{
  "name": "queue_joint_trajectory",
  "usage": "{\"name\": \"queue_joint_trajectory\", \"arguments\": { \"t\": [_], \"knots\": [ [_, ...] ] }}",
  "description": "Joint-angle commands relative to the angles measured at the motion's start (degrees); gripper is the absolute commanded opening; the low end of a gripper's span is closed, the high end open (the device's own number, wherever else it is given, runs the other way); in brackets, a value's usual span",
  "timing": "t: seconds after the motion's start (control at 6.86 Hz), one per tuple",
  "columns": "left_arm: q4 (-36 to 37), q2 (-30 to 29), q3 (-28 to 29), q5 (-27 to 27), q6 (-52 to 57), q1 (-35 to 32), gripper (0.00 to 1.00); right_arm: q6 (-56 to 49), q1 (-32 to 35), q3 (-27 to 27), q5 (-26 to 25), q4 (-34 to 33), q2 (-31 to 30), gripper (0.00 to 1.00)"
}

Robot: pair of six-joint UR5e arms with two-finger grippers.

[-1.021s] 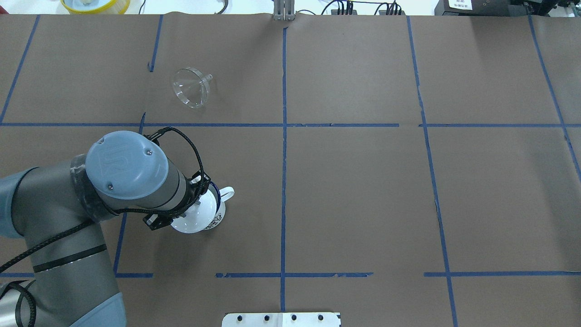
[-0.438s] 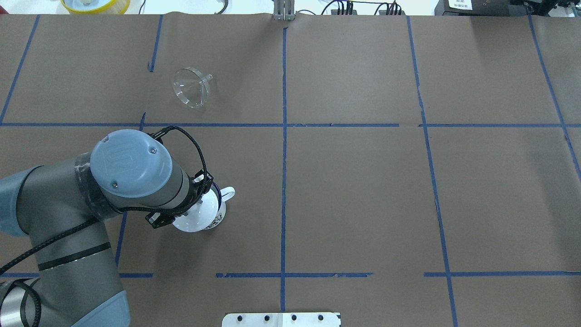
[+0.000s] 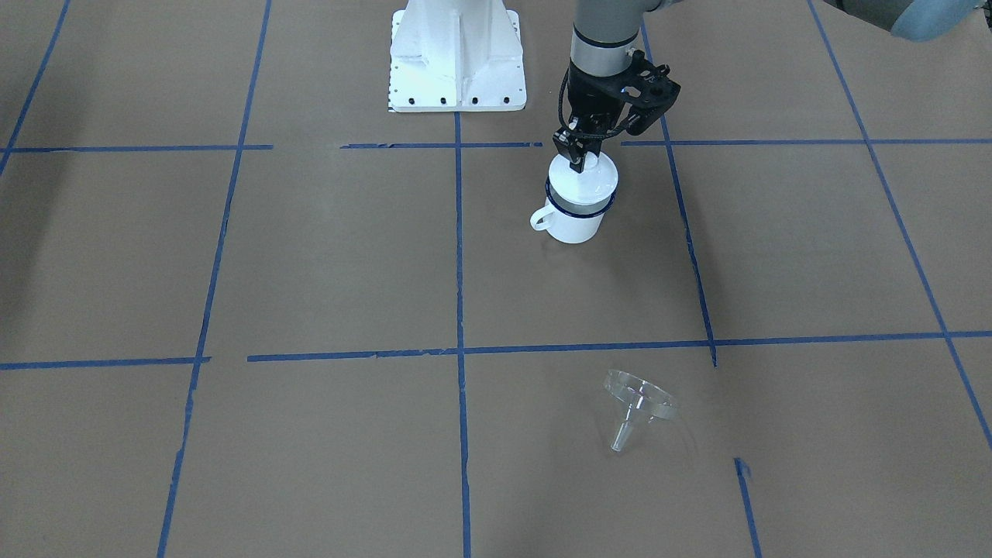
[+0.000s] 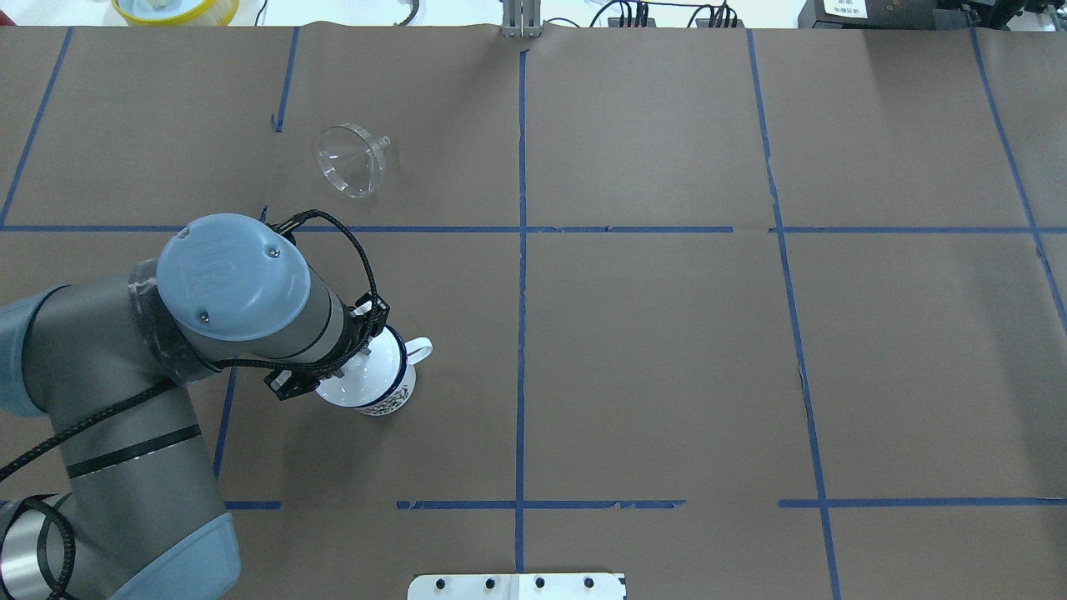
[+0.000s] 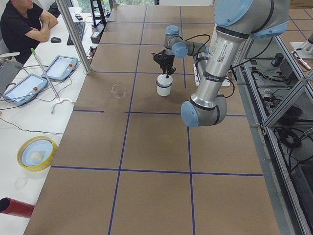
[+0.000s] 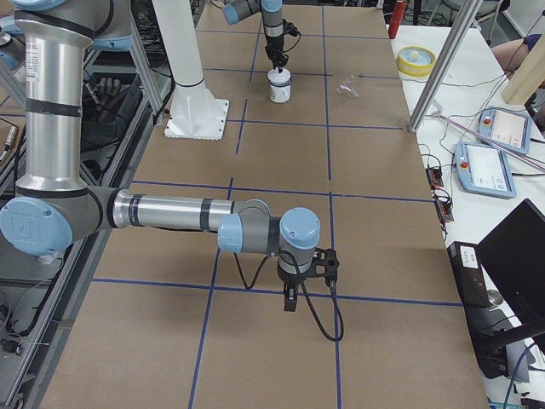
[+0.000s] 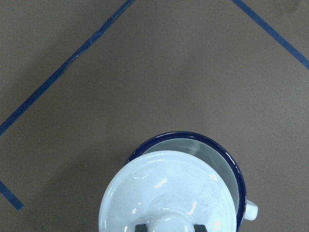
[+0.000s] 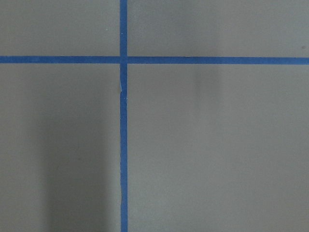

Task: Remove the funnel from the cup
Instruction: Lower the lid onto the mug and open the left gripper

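Note:
The clear funnel [image 4: 350,160] lies on its side on the brown table, far from the cup, and shows in the front view [image 3: 637,401] too. The white cup [image 3: 575,221] with a dark blue rim [image 7: 212,145] stands upright, handle to the side. A white domed lid [image 7: 169,193] sits over its mouth, a little off-centre. My left gripper [image 3: 580,159] is right above the cup, shut on the lid's knob. My right gripper [image 6: 289,302] hangs low over bare table far from both; it is wide open.
The white robot base plate [image 3: 457,54] stands behind the cup. A yellow bowl [image 4: 175,8] sits off the table's far left corner. Tablets and a seated operator [image 5: 24,24] are beyond the far edge. Blue tape lines grid the brown paper.
My left arm has shifted slightly toward the far side with the lid. The lid now sits more squarely over the cup and the blue rim shows around it. The funnel has not moved.

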Motion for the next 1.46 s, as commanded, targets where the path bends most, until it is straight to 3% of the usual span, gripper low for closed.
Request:
{"name": "queue_joint_trajectory", "arguments": {
  "t": [0.0, 1.31],
  "knots": [
    [0.04, -0.03, 0.18, 0.09, 0.83, -0.22, 0.0, 0.0, 0.0, 0.04, 0.0, 0.0, 0.0, 1.0],
    [-1.72, -0.82, 3.17, -0.08, 1.02, -0.13, 0.0, 0.0, 0.0, 0.04, 0.0, 0.0, 0.0, 1.0]
  ]
}}
